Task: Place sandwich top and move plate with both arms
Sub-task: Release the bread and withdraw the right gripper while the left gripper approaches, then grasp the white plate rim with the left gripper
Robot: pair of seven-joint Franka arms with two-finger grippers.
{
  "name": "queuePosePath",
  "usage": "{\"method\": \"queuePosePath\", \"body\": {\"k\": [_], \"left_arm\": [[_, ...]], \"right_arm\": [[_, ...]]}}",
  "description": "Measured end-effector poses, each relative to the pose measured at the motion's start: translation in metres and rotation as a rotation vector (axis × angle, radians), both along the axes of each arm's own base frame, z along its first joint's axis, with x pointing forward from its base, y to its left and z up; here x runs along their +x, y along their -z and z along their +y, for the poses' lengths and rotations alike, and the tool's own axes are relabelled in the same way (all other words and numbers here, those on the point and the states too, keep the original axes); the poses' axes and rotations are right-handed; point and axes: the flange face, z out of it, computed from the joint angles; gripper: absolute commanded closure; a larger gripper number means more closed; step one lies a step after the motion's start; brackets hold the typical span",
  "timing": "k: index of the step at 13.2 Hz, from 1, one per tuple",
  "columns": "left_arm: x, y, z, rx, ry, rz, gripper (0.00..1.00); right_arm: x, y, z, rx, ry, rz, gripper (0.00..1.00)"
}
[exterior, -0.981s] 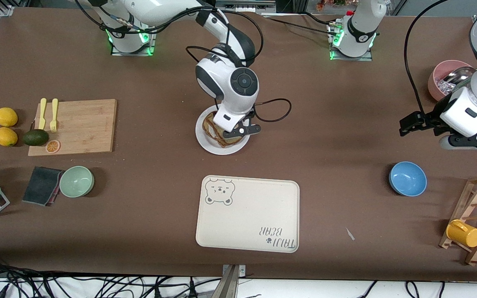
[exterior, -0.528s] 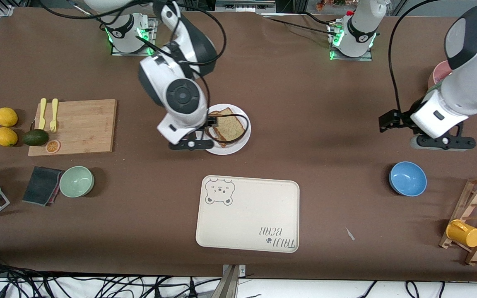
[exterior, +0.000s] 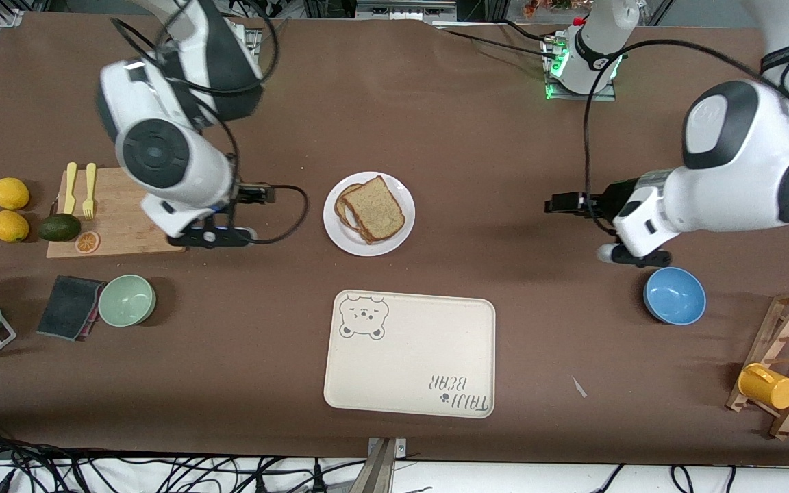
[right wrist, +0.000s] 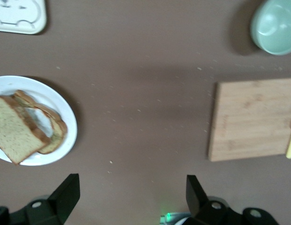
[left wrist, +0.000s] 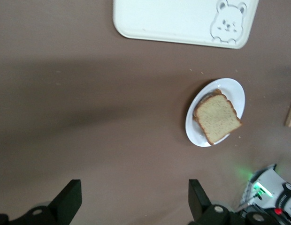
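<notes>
The sandwich top, a brown wholegrain slice, lies on another slice on the round white plate at the table's middle. It also shows in the left wrist view and the right wrist view. My right gripper is open and empty, over the cutting board's edge, well apart from the plate. My left gripper is open and empty, over the table beside the blue bowl, well apart from the plate.
A wooden cutting board with yellow cutlery, an avocado and lemons lie toward the right arm's end. A green bowl and a dark folded cloth sit nearer the camera. The cream bear tray lies nearer the camera than the plate. A blue bowl and a wooden rack with a yellow mug stand toward the left arm's end.
My right gripper left the plate and moved toward the cutting board, leaving the top slice lying on the plate. My left gripper moved from its end of the table toward the middle.
</notes>
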Motion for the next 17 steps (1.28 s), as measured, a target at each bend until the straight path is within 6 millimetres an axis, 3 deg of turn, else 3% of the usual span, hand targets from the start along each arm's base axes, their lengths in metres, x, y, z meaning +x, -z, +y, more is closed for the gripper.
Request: {"method": "queuePosePath", "body": {"k": [4, 7, 9, 12, 13, 14, 15, 16, 17], "left_arm": [[-0.010, 0.059, -0.055, -0.179, 0.109, 0.011, 0.00], [-0.018, 0.121, -0.088, -0.252, 0.107, -0.004, 0.00], [-0.032, 0.169, -0.115, -0.284, 0.060, -0.027, 0.00], [-0.074, 0.226, -0.156, -0.359, -0.033, -0.056, 0.01], [-0.089, 0.240, -0.167, -0.388, -0.048, -0.064, 0.10], [-0.100, 0.252, -0.174, -0.415, -0.052, -0.070, 0.30], [-0.107, 0.262, -0.178, -0.435, -0.043, -0.076, 0.42], [-0.110, 0.269, -0.180, -0.444, -0.028, -0.079, 0.48], [-0.112, 0.273, -0.180, -0.447, -0.017, -0.079, 0.47]], "right_arm": [[-0.018, -0.030, -0.120, 0.068, -0.018, 0.012, 0.00], [-0.018, -0.040, -0.174, 0.084, -0.083, -0.002, 0.00], [-0.019, -0.050, -0.178, 0.027, -0.115, -0.030, 0.00], [-0.022, -0.069, -0.181, 0.047, -0.096, -0.076, 0.00], [-0.022, -0.073, -0.186, 0.059, -0.081, -0.083, 0.00], [-0.021, -0.074, -0.191, 0.072, -0.068, -0.087, 0.00], [-0.021, -0.075, -0.192, 0.096, -0.056, -0.089, 0.00], [-0.021, -0.076, -0.191, 0.124, -0.043, -0.091, 0.00], [-0.021, -0.077, -0.192, 0.136, -0.024, -0.093, 0.00]]}}
